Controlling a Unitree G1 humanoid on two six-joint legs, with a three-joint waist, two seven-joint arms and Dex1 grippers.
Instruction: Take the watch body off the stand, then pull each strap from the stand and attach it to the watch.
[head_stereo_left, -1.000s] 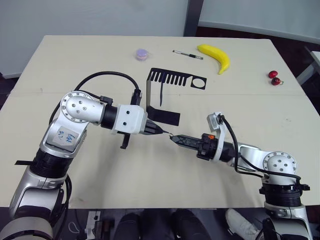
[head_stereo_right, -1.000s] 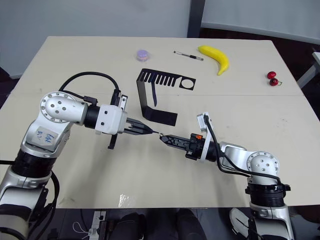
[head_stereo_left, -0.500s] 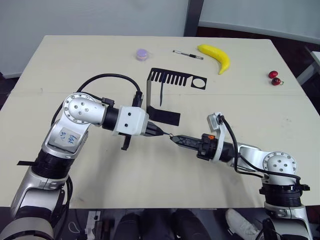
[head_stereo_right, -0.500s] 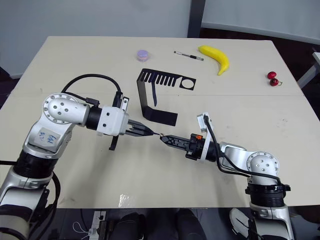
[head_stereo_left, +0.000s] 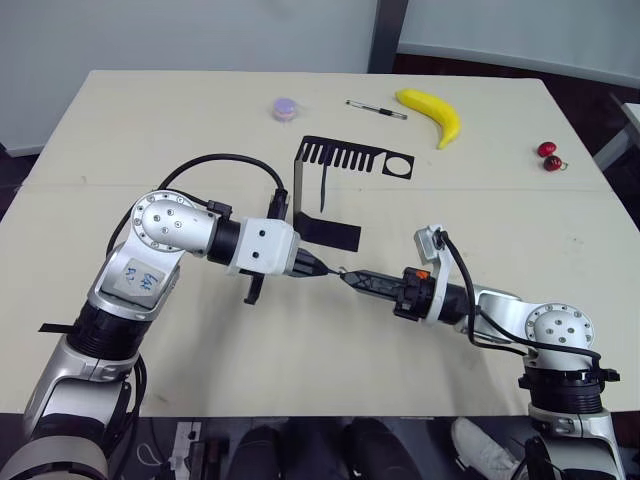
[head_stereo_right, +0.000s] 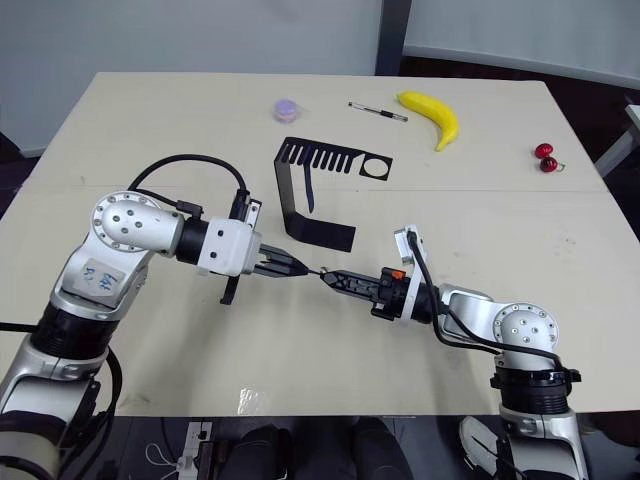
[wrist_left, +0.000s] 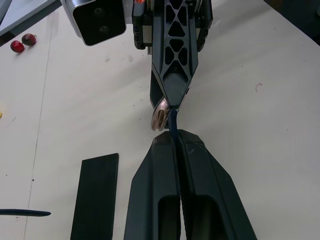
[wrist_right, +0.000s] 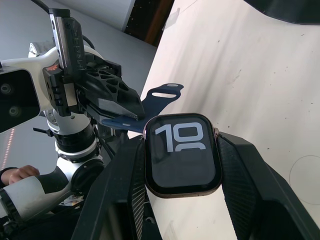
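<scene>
My right gripper (head_stereo_left: 352, 279) is shut on the watch body (wrist_right: 182, 154), a small square case whose dark screen shows "10", held between its black fingers (wrist_right: 241, 172). My left gripper (head_stereo_left: 318, 267) is shut on a dark blue strap (wrist_left: 173, 124), whose free end meets the edge of the watch body (wrist_left: 160, 118). Both grippers are tip to tip above the table's middle. The black stand (head_stereo_left: 330, 232) is just behind them, with another strap (head_stereo_left: 324, 186) hanging from its slotted top arm.
At the table's far side lie a yellow banana (head_stereo_left: 432, 112), a thin pen (head_stereo_left: 376, 109) and a small purple object (head_stereo_left: 284, 108). Two red cherries (head_stereo_left: 549, 156) sit at the far right. The stand's foot lies close behind the left gripper.
My left arm has edged to the right, bringing its gripper and the strap closer against the watch body. The right arm has held still.
</scene>
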